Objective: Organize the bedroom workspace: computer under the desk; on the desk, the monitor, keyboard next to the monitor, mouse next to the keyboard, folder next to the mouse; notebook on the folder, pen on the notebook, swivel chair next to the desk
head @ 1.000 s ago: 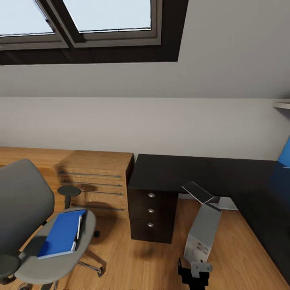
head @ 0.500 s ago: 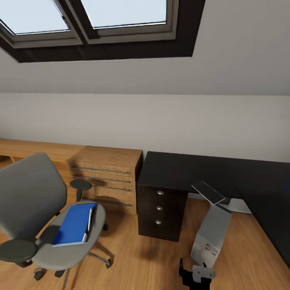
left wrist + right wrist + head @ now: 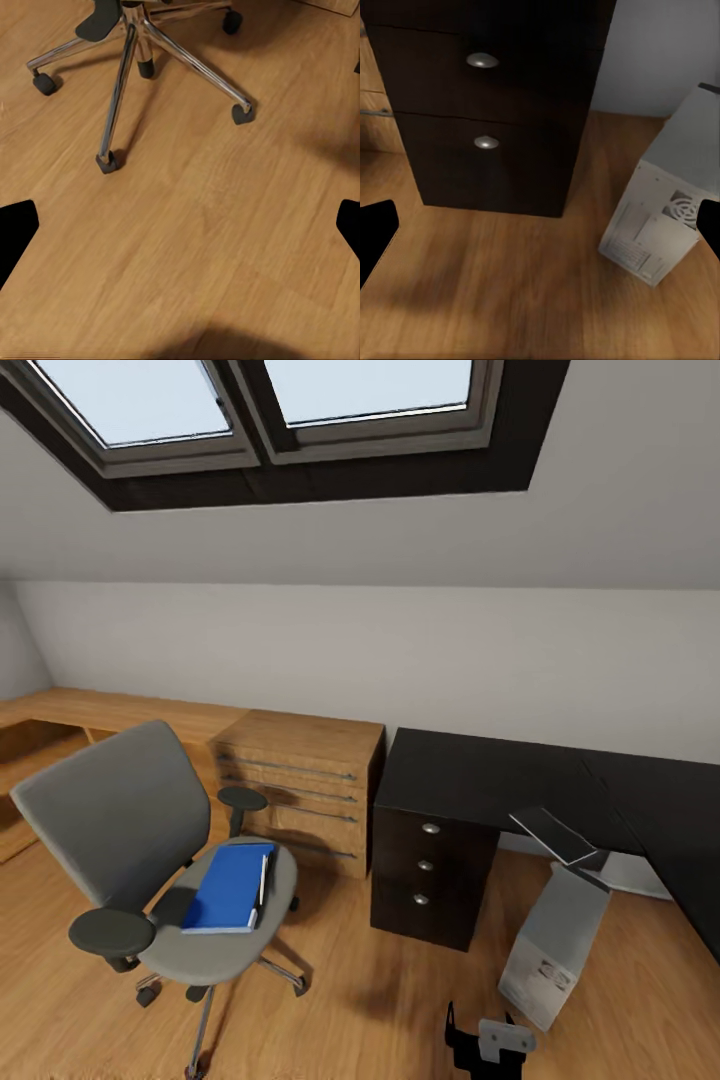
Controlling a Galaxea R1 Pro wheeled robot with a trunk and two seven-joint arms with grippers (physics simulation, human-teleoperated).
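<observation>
The swivel chair (image 3: pixel 120 830) stands on the wooden floor at the left, grey with black armrests. On its seat lies the blue folder (image 3: pixel 230 887), with the thin white pen (image 3: pixel 262 879) along its right edge. The black desk (image 3: pixel 480 775) runs along the wall at the right, over its three-knob drawer unit (image 3: pixel 428 865). Beside the drawers the light grey computer (image 3: pixel 555 950) stands tilted on the floor, a thin dark flat object above it over the desk's front edge. My left gripper (image 3: pixel 180 229) hangs open over bare floor near the chair's chrome base (image 3: pixel 124 75). My right gripper (image 3: pixel 540 229) is open, facing the drawer unit (image 3: pixel 487 112) and the computer (image 3: pixel 664 225).
A wooden chest of drawers (image 3: pixel 300 785) stands between the chair and the desk. A low wooden shelf (image 3: pixel 100 710) runs along the left wall under the sloped ceiling and skylight (image 3: pixel 290 400). A black and grey part of my arm (image 3: pixel 487 1042) shows at the head view's lower edge.
The whole head view has shifted, so the camera has moved. The chair now shows whole and further right, and the blue thing at the right edge has left the picture. The things themselves have not moved.
</observation>
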